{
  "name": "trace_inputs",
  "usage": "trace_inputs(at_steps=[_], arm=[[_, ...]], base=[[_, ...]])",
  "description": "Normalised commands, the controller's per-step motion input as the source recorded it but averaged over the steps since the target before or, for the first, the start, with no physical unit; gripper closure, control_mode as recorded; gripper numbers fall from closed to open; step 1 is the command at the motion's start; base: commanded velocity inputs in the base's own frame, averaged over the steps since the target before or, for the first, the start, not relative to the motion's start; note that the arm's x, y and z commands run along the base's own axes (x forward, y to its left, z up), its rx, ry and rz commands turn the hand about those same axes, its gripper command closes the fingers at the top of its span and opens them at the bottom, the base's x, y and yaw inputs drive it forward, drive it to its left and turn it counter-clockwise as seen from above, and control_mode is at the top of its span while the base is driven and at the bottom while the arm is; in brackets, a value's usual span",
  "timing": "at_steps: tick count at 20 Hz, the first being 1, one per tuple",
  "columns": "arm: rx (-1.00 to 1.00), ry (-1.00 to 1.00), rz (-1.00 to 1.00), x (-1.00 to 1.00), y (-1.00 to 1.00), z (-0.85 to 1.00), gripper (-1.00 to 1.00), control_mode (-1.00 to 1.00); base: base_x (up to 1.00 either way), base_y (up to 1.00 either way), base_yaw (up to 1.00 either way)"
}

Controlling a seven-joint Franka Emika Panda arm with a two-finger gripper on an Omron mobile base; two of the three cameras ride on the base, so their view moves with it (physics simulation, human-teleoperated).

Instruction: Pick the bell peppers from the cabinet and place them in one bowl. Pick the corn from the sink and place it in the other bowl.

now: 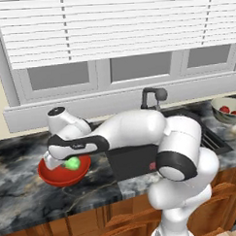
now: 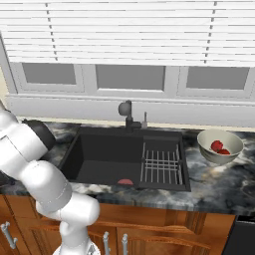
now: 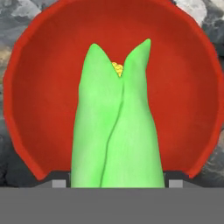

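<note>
Corn step: gripper (image 1: 63,163) clamped on green husked corn (image 3: 116,127), poised inside wide red bowl (image 3: 183,65); next, release.

The white arm reaches far out to its left, upper link lying nearly level, wrist bent so the hand points downward. The gripper (image 1: 68,163) hangs low, its jaws closed partway on a green cob (image 3: 116,127).
</note>
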Motion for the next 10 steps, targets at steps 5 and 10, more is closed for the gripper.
trace_inputs(at_steps=[5, 10], arm=[[0.00, 0.06, 0.07, 0.16, 0.00, -0.14, 1.00, -1.00], [0.00, 0.07, 0.03, 0.14, 0.03, 0.06, 1.00, -1.00]], base=[[0.00, 0.00, 0.00], [0.00, 0.00, 0.00]])
